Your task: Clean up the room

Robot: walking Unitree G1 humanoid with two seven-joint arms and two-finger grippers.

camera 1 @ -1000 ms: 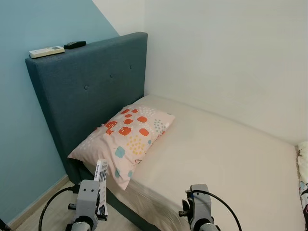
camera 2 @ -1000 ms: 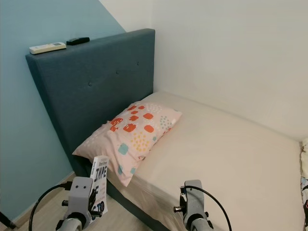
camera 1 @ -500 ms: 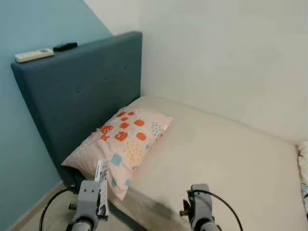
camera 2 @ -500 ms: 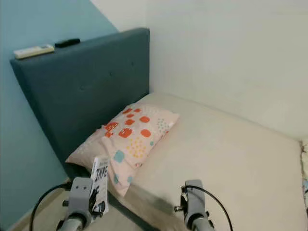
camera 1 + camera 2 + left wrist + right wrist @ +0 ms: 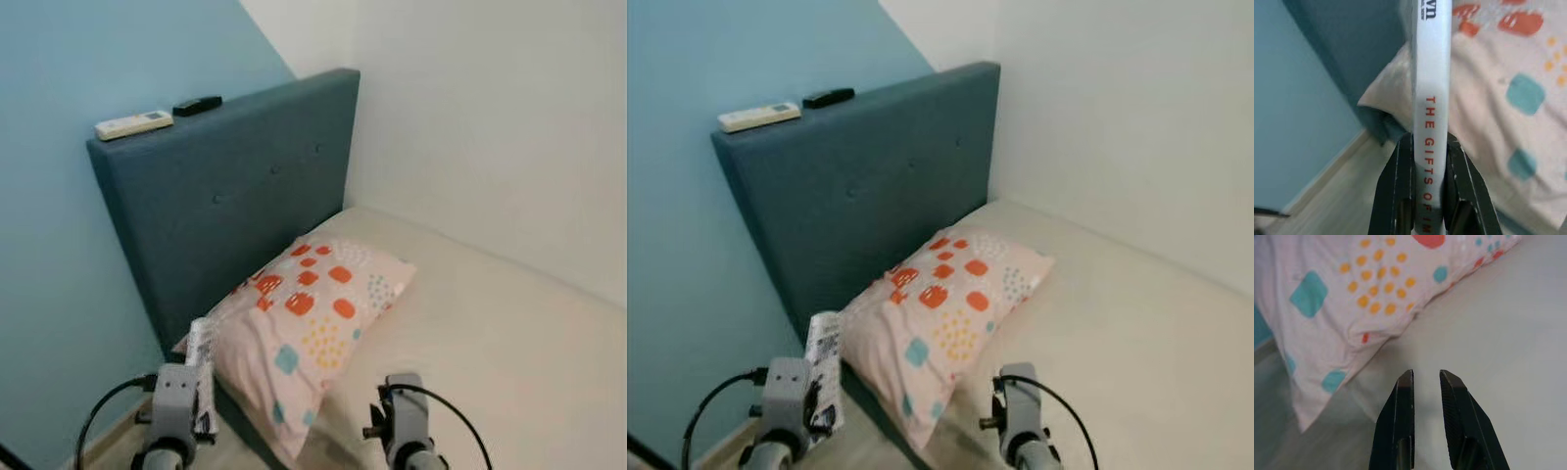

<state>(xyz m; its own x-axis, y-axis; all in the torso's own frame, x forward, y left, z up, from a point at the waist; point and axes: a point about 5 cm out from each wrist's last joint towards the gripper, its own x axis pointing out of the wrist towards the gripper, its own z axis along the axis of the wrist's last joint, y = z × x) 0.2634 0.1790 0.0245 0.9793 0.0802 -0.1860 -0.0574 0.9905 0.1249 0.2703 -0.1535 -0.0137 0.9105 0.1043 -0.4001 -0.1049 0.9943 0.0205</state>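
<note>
The left gripper point(image 5: 1428, 161) clamps a thin white paperback book point(image 5: 1431, 88) with red spine lettering, its two black fingers pressed against the covers; the book stands upright above the wrist, just beside the near corner of the pink pillow point(image 5: 318, 323) patterned with red, teal and yellow shapes. The right gripper point(image 5: 1426, 382) hovers over the cream mattress point(image 5: 509, 333) beside the pillow's edge, fingers a narrow gap apart, holding nothing. A white remote point(image 5: 133, 124) and a black remote point(image 5: 197, 104) lie on the dark blue upholstered headboard point(image 5: 245, 196).

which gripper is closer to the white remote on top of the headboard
Left. The left gripper, clamping a book, sits below the white remote; the right gripper hangs over the mattress, farther away.
</note>
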